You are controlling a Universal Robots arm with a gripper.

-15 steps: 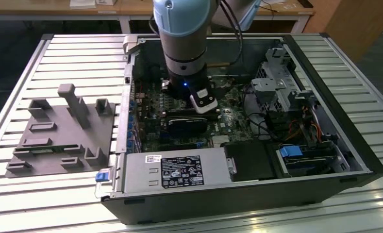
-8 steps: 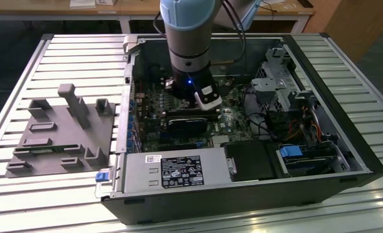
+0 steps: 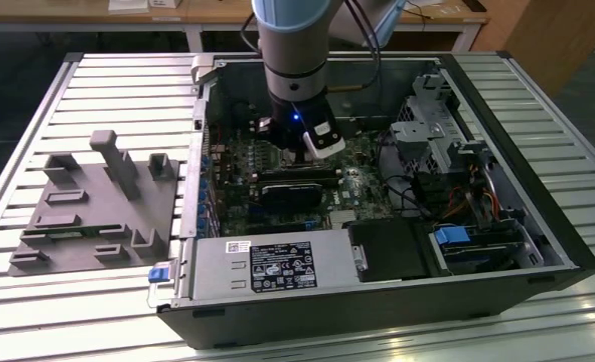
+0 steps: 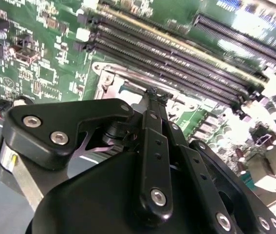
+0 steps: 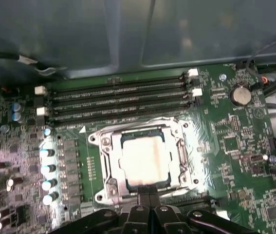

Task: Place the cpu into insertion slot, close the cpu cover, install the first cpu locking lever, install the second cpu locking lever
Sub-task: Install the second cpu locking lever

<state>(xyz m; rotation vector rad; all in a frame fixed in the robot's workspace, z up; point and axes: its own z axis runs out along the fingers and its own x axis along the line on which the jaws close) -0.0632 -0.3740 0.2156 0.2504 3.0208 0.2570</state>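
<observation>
In the first wrist view the silvery cpu lies flat in the black-rimmed insertion slot on the green motherboard. The cpu cover, a bright metal frame, lies down around it. My gripper is shut, with its black fingertips together at the socket's edge nearest the wrist. In the second wrist view the gripper tips touch the metal frame beside the memory slots. I cannot make out the locking levers. In the exterior view the gripper reaches down into the open computer case.
Long black memory slots run beside the socket, with capacitors on another side. A black block sits just in front of the gripper. The power supply, drive cage and cables crowd the case. A grey fixture stands on the table at the exterior view's left.
</observation>
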